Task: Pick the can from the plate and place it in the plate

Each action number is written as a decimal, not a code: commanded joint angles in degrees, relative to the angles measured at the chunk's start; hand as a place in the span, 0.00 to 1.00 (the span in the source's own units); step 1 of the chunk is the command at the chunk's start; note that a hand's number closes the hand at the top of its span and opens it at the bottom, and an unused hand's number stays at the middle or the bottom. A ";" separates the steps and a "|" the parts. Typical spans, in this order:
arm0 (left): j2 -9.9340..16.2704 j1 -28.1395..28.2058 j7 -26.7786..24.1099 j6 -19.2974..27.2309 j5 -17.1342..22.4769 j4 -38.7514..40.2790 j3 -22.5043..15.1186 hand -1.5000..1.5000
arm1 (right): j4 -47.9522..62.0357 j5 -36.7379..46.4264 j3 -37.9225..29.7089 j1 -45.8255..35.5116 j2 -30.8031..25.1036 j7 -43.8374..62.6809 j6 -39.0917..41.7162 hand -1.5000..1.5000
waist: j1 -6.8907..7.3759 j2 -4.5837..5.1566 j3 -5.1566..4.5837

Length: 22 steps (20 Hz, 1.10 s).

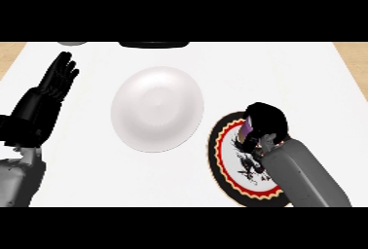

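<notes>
While I watch from the head view, these are my notes:

Right robot hand (265, 127): curled over the patterned plate (229, 160) near the table's front right corner. Its fingers are wrapped round something with a purple side. I judge that to be the can (247, 130), though the hand hides most of it.

Can's place: above the far part of the patterned plate, inside the right robot hand. I cannot tell whether it sits on the plate or is lifted off it.

Why held so: the forearm comes in from the front edge over the plate, so the hand closes on the can from above and the side, which suits lifting it straight up.

Left robot hand (59, 77): resting by the table's left edge, fingers straight and up, holding nothing.

White plate (157, 108): mid-table, just left of the patterned plate but not touching it. I take it as the target; nothing lies on it.

Open room: bare white table (302, 78) lies between the two plates and beyond them toward the far edge. The path leftward to the white plate looks unobstructed.

Edges: two things sit at the far edge, cut off by the view and well apart from the route.
</notes>
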 commanded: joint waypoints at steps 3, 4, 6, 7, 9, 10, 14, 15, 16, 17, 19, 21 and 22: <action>-0.18 0.34 -0.96 -1.60 -0.15 1.62 1.77 0.50 | 2.15 4.68 -1.41 1.66 -7.71 -13.30 -4.53 1.00 | -0.25 0.30 0.21; -1.11 -0.48 -0.92 -0.99 -0.60 1.57 0.80 0.50 | 6.59 3.05 -3.82 -1.34 -11.04 -18.94 -3.47 1.00 | 0.05 0.49 0.23; -0.49 -1.05 0.31 -1.03 -0.14 1.99 1.39 0.50 | 5.90 2.61 -3.55 5.66 -17.75 -30.16 -7.01 1.00 | -0.83 0.58 0.30; -1.51 0.85 -1.08 -0.23 -1.26 0.31 0.20 0.50 | 9.73 2.51 -5.38 4.81 -19.77 -35.58 -9.86 1.00 | 0.12 0.80 0.37; -1.04 -1.94 2.05 -0.42 -0.84 -1.05 0.42 0.50 | 13.61 3.66 -7.11 1.83 -21.08 -40.62 -12.32 1.00 | 0.44 0.60 0.32; -0.55 -3.73 0.46 -0.88 -0.64 2.11 1.92 0.50 | 15.70 4.44 -7.80 0.91 -21.79 -43.37 -14.67 1.00 | 0.30 0.78 0.31; -0.44 -2.09 0.60 -1.62 -1.24 2.55 2.62 0.50 | 15.84 4.54 -10.71 -0.31 -21.98 -49.18 -18.99 1.00 | -0.03 0.43 0.24; 0.58 -4.57 2.20 -2.74 -0.66 3.02 3.71 0.50 | 13.63 5.41 -9.89 -1.15 -18.92 -46.26 -18.19 1.00 | -0.18 0.32 0.21; -1.85 -2.95 1.97 -0.90 -2.09 1.53 1.50 0.50 | 13.65 2.67 -12.06 0.43 -20.76 -51.44 -19.02 1.00 | -0.29 0.29 0.23; -2.73 0.05 -1.42 -1.32 -2.38 2.11 1.20 0.50 | 10.10 0.19 -12.85 -0.66 -20.41 -50.42 -15.53 1.00 | -0.37 0.20 0.19; -0.22 -1.15 0.06 -3.08 -0.65 0.82 3.48 0.50 | 4.74 -1.77 -13.30 -0.52 -20.22 -51.18 -13.95 1.00 | -0.52 0.07 0.18; -0.82 0.17 2.34 -1.98 -0.82 -1.60 3.00 0.50 | -0.34 -3.95 -13.38 1.85 -18.91 -53.28 -14.51 1.00 | -0.57 -0.11 0.19; -1.61 1.86 0.16 -1.76 -1.52 -0.91 2.58 0.50 | -2.31 -6.93 -14.76 2.13 -19.42 -55.78 -13.42 1.00 | -0.81 -0.15 0.18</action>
